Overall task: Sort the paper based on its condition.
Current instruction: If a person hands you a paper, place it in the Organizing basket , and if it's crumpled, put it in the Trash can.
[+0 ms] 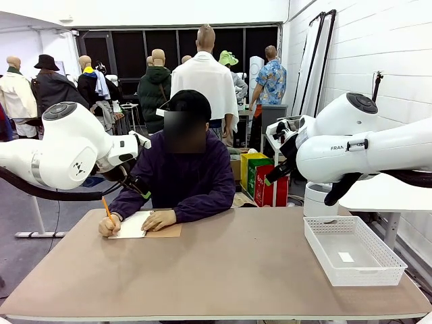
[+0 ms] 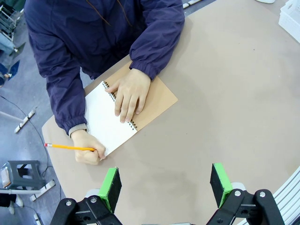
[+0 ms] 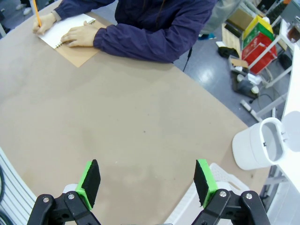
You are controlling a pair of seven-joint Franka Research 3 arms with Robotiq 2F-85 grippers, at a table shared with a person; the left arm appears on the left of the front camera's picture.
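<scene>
A person at the far side writes with a yellow pencil [image 2: 68,147] on the white page of an open spiral notebook [image 2: 105,117] with a brown cover, the other hand [image 2: 130,95] flat on it. The notebook [image 1: 135,225] lies at the far left of the table. Loose paper is out of view. My left gripper [image 2: 165,185] hangs open above the table, near the notebook, nothing between its green pads [image 2: 110,186]. My right gripper [image 3: 147,183] stands open over the right part of the table, holding nothing.
A white mesh basket [image 1: 378,266] stands at the table's right edge, with a small white slip on its floor. Both arms [image 1: 67,145] are raised well above the brown table [image 1: 223,270]. A white round container [image 3: 258,143] stands beyond the right edge.
</scene>
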